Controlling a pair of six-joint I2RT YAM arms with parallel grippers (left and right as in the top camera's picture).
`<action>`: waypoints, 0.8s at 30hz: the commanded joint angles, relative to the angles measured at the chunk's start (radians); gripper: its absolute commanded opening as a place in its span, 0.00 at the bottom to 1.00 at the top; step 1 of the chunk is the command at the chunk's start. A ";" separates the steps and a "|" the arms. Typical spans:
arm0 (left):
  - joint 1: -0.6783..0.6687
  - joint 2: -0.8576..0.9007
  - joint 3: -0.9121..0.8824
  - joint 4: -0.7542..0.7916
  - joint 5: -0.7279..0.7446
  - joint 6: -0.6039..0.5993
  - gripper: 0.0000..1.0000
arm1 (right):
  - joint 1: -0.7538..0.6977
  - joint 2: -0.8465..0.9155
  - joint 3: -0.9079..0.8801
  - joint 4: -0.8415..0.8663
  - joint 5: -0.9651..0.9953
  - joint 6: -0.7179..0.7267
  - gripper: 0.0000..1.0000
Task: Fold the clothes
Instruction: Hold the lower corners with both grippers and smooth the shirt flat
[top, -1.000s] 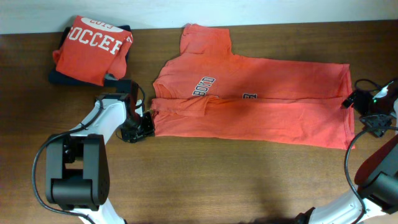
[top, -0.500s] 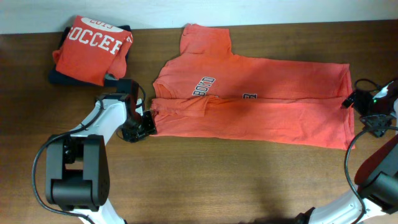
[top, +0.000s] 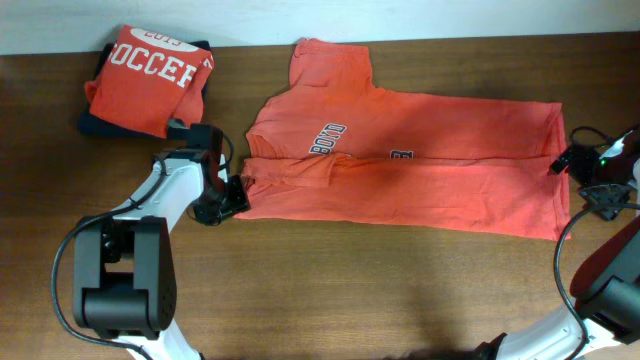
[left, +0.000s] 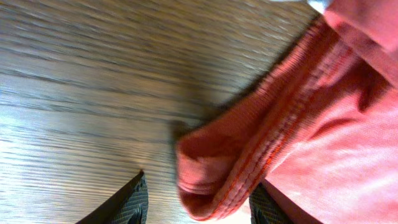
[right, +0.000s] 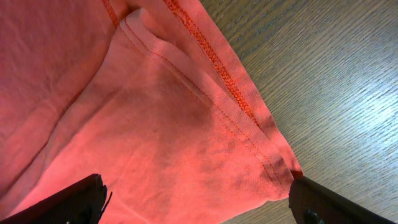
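T-shirts, two in number and both of soft orange-red cotton knit, lie on the single brown wood-grain table (top: 350, 290). The spread shirt (top: 420, 170) is the larger shape: a long band across the middle of the table, doubled lengthwise, with one short sleeve pointing to the far edge and dark, white-edged lettering partly showing at the fold. The folded shirt (top: 145, 75) is a compact rectangle at the far left corner, with white "SOCCER" lettering on top, resting on one dark navy garment (top: 95, 125). Two arms flank the spread shirt, the left arm (top: 165, 195) white with a black base, the right arm (top: 605, 280) also white with black parts. The left gripper (top: 232, 198) sits at the shirt's left end; in its wrist view its black fingers stand apart, released, with the ribbed, double-stitched rolled edge between them and not pinched. The right gripper (top: 563, 163) sits at the shirt's right end, its jaws spread wide and holding nothing, above a flat hemmed corner with neat rows of stitching.
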 joint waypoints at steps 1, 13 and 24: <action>-0.008 0.000 0.012 0.002 -0.092 0.016 0.52 | 0.003 -0.002 0.009 0.000 -0.009 0.004 0.99; -0.108 0.000 0.008 0.005 -0.115 0.015 0.35 | 0.002 -0.002 0.009 0.000 -0.009 0.004 0.99; -0.123 0.000 0.008 -0.040 -0.161 0.014 0.24 | 0.002 -0.002 0.009 0.000 -0.009 0.004 0.99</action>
